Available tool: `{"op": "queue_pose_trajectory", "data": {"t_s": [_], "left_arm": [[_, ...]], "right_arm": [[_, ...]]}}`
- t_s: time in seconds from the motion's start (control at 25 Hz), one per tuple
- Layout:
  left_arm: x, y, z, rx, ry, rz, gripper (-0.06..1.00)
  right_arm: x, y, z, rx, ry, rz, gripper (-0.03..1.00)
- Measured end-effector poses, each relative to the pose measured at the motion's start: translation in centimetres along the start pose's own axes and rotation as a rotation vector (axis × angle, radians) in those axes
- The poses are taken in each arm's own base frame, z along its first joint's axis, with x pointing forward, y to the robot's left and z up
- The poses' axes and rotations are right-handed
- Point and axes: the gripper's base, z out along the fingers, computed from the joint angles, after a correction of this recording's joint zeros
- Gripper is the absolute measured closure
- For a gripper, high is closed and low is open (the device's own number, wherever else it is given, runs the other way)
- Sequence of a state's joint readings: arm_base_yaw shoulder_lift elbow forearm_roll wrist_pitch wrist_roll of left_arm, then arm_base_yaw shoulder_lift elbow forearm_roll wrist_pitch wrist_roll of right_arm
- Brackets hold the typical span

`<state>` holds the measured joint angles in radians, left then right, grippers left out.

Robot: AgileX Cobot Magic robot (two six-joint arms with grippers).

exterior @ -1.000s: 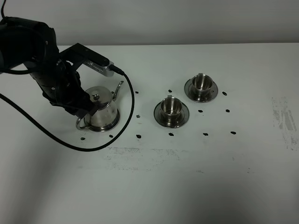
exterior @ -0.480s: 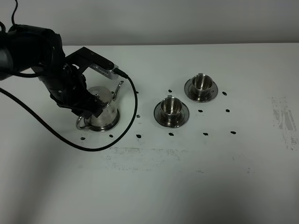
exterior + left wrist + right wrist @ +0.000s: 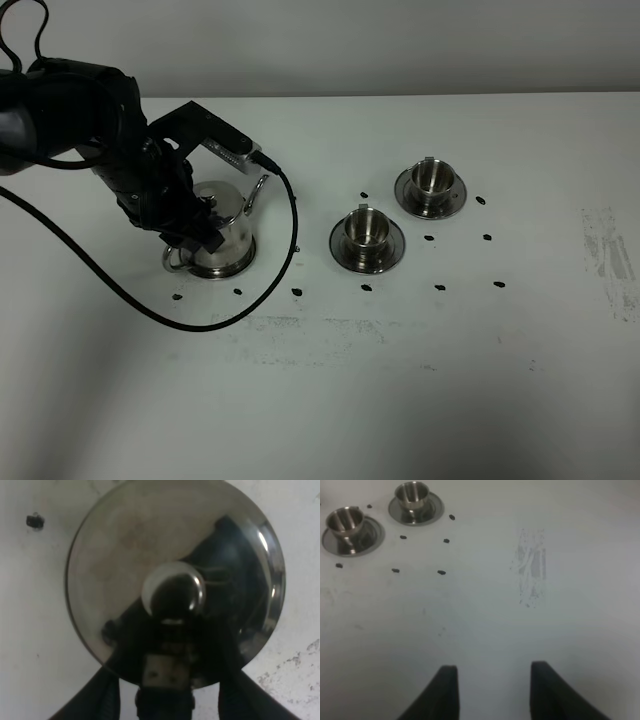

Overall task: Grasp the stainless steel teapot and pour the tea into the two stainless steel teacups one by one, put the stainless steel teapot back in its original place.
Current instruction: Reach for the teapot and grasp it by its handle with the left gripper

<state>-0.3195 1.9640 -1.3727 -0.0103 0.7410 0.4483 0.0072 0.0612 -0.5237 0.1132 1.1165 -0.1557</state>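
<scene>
The stainless steel teapot [image 3: 228, 235] stands upright on its round tray [image 3: 232, 270] at the left of the white table, spout toward the cups. My left gripper [image 3: 195, 238] hangs at the pot's handle side, just above the ring handle [image 3: 175, 262]. In the left wrist view the domed lid [image 3: 150, 545] fills the frame. There my left gripper [image 3: 167, 695] is open, with its dark fingers [image 3: 107, 700] spread on either side of the handle. The two stainless steel teacups [image 3: 366, 229] [image 3: 431, 178] sit on saucers at mid-table, also seen as teacups [image 3: 345, 519] [image 3: 412, 491]. My right gripper [image 3: 494, 690] is open over bare table.
A black cable [image 3: 150, 310] loops from the left arm across the table in front of the teapot. Small black marks [image 3: 297, 291] dot the table around the pot and cups. A scuffed patch [image 3: 605, 255] lies at the right edge.
The left arm has turned and shifted slightly to the right over the teapot. The teapot and both cups stay where they were.
</scene>
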Motion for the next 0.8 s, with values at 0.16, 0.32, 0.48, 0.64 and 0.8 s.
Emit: {"op": "queue_pose_trajectory", "data": {"t_s": [0.16, 0.32, 0.48, 0.64, 0.8], "left_arm": [[-0.01, -0.30, 0.00, 0.017, 0.006, 0.014, 0.51], [0.15, -0.65, -0.01, 0.039, 0.032, 0.015, 0.51], [0.40, -0.82, -0.03, 0.054, 0.060, 0.017, 0.51], [0.44, -0.85, -0.03, 0.056, 0.066, -0.006, 0.51], [0.45, -0.86, -0.03, 0.056, 0.068, -0.042, 0.51]], "right_arm": [[0.00, 0.00, 0.00, 0.000, 0.000, 0.000, 0.64], [0.00, 0.00, 0.00, 0.000, 0.000, 0.000, 0.64], [0.00, 0.00, 0.00, 0.000, 0.000, 0.000, 0.64], [0.00, 0.00, 0.00, 0.000, 0.000, 0.000, 0.64], [0.00, 0.00, 0.00, 0.000, 0.000, 0.000, 0.64]]}}
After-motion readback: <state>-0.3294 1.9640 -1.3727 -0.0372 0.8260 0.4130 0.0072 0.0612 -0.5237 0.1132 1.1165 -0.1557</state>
